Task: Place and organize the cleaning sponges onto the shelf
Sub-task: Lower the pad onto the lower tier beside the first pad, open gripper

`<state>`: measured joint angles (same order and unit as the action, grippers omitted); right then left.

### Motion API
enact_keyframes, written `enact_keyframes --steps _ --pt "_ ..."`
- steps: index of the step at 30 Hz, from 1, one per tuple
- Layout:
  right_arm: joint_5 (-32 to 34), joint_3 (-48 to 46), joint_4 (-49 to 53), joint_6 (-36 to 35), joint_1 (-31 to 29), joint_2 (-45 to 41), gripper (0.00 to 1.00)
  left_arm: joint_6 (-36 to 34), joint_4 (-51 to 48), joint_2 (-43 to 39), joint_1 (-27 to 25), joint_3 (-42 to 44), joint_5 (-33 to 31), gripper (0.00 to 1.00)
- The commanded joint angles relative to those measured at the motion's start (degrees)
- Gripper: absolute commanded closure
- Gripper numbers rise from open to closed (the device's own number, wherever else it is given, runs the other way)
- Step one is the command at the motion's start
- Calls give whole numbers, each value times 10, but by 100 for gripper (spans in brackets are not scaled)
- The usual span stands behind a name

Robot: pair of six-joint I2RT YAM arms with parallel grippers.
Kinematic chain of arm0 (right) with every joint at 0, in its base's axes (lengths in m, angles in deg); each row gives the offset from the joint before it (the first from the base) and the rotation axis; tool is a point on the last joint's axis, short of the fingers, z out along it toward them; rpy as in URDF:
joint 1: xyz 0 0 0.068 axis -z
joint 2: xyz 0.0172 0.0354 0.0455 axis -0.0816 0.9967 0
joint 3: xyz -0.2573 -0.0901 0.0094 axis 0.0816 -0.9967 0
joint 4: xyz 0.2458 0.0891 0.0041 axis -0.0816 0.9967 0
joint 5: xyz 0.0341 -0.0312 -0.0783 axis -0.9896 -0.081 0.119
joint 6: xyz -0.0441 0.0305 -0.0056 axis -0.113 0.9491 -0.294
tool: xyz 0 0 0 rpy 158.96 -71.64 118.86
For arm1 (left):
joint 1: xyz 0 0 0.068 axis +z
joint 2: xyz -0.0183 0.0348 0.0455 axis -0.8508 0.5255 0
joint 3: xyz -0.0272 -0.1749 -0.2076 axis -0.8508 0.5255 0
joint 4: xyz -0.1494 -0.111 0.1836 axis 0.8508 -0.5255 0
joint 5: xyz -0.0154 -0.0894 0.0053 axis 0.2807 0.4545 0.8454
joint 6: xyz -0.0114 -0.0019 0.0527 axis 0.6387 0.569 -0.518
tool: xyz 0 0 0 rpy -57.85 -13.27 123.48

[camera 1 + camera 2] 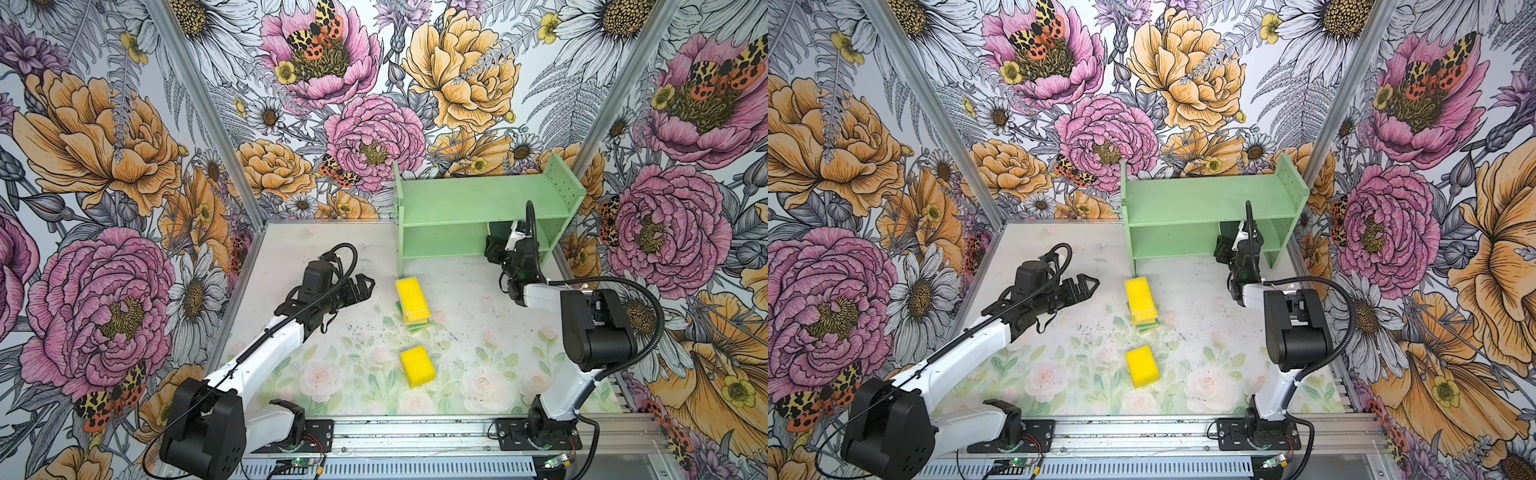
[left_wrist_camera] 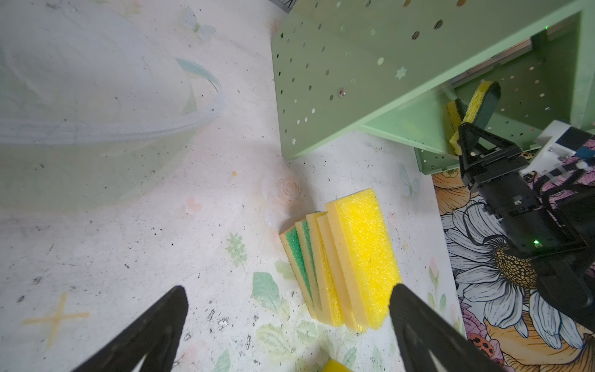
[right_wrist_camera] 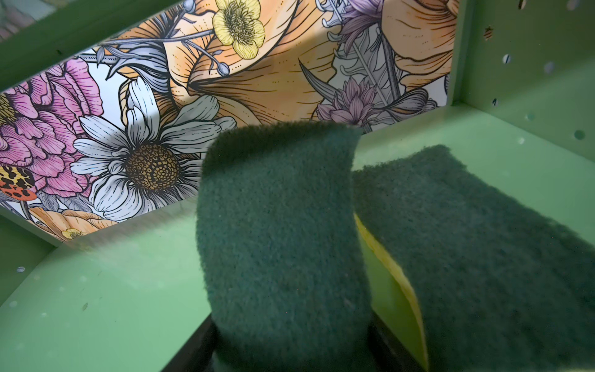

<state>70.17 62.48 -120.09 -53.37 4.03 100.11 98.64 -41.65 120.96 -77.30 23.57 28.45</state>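
Shelf (image 1: pixel 478 208): set back right on the table (image 1: pixel 332 257).
Sponge pile (image 1: pixel 411 305): laid before the shelf.
Single sponge (image 1: pixel 417 365): laid before the pile.
Two sponges (image 3: pixel 283 241): lodged together in the lower tier.

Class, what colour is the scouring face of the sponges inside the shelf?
Dark green, on both sponges; right wrist view shows it best.

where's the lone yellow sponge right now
In both top views the lone yellow sponge lies flat on the table near the middle, apart from and nearer the camera than the leaning stack of sponges.
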Motion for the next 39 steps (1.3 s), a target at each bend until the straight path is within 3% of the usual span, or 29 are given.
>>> enact_keyframes --steps 1,7,23,39 --pt "11 18 -5 0 4 5 33 -13 11 0 -5 -7 9 1" --pt "11 19 1 -2 3 2 28 -13 11 0 -5 -7 9 1" --pt "11 12 -2 1 -3 -7 26 -13 11 -1 -3 -5 8 1" --pt "10 -59 13 5 -10 -87 19 -11 -2 -20 -3 -5 5 1"
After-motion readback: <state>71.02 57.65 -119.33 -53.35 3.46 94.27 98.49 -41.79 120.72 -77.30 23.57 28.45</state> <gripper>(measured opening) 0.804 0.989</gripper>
